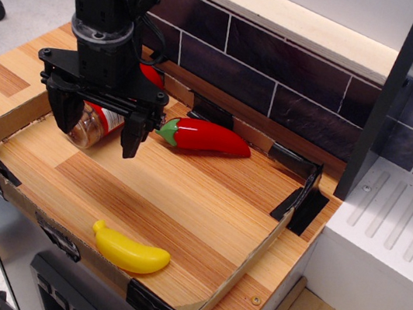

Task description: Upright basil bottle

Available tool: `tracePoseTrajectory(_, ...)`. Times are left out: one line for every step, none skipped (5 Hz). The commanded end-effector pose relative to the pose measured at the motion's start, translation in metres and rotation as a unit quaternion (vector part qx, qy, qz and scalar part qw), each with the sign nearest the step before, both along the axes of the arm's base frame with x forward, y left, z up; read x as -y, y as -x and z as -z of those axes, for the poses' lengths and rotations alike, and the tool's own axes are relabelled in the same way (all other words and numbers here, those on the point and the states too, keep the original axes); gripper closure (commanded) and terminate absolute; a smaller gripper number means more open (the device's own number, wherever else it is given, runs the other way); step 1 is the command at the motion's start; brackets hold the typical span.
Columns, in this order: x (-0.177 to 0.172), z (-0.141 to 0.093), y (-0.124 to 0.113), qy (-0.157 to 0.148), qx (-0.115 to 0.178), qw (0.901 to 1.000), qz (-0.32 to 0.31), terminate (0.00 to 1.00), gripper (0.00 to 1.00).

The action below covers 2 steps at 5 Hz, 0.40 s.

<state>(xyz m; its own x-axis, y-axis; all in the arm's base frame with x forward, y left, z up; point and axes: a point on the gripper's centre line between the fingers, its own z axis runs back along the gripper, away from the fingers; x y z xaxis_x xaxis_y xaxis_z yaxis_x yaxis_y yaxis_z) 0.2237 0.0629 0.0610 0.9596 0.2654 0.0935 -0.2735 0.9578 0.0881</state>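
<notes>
— One basil bottle [99,125] is counted, lying tilted near the back left corner of the cardboard tray [245,267], its clear base towards the front and its red cap hidden behind the arm.

— How is the hand [97,130] set?

— It is spread, with one finger on each side of the bottle. Whether the pads are touching the glass cannot be told; no firm pinch is seen. That straddling placement is judged to be chosen so the jar can be clamped across its width and then tipped onto its base.

— What else is counted?

— One red pepper [205,137] is seen just beside the bottle, and one yellow banana [131,251] well apart at the front rim. Both are judged to be bystanders. One wooden bench [16,66] is carrying the tray.
</notes>
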Motion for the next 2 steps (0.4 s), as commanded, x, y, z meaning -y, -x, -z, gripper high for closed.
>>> tracePoseTrajectory(0.000, 0.000, 0.000, 0.000, 0.000, 1.0000, 0.000, 0.00, 0.00)
tracePoseTrajectory(-0.020, -0.021, -0.025, -0.018, 0.050, 0.9967, 0.062, 0.00, 0.00)
